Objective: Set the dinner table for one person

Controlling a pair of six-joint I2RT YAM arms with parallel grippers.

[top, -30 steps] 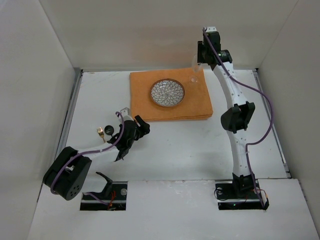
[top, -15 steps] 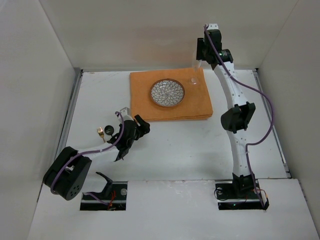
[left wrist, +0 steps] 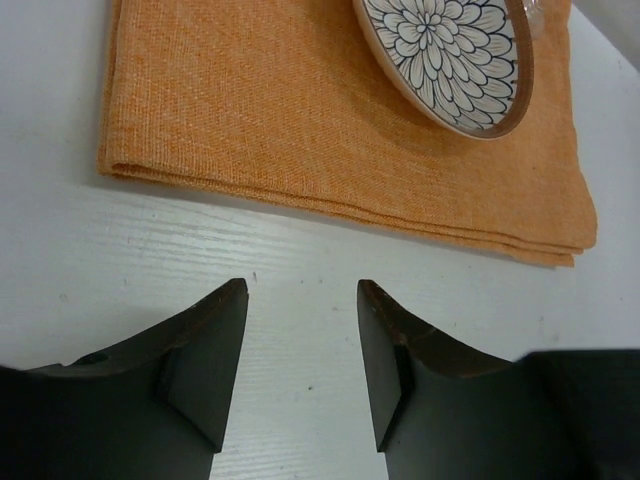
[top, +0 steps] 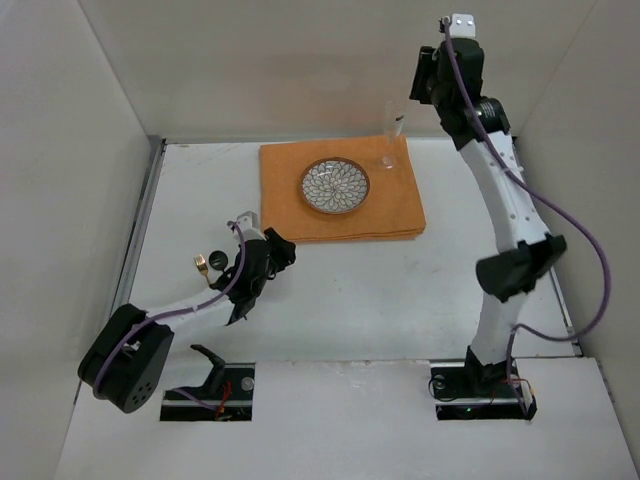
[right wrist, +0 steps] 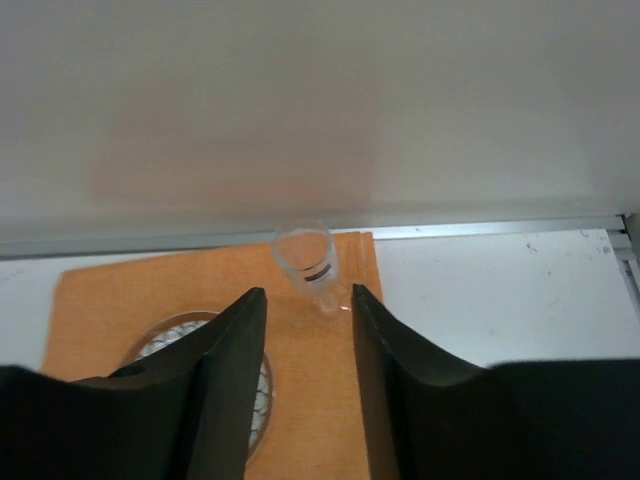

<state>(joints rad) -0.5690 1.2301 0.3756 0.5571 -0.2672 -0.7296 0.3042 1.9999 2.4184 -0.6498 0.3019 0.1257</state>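
Observation:
The dinner table (top: 400,290) is the white walled surface. An orange mat (top: 285,165) lies at its far middle with a flower-patterned plate (top: 335,186) on it. A clear glass (top: 390,142) stands upright on the mat's far right corner. My right gripper (top: 418,88) hangs open and empty above and in front of it. In the right wrist view the glass (right wrist: 308,260) shows beyond the open gripper (right wrist: 308,292), apart from both fingers. My left gripper (top: 278,250) is open and empty, low over bare table just short of the mat's near edge (left wrist: 300,190), as the left wrist view (left wrist: 301,290) shows.
A small gold utensil (top: 202,265) and a black piece (top: 218,259) lie left of the left arm, partly hidden by it. White panels wall the table at the back and both sides. The plate (left wrist: 450,55) sits beyond and slightly right of my left fingers.
My right gripper has risen up and back from the glass; the glass still stands alone on the mat. The left arm has shifted slightly.

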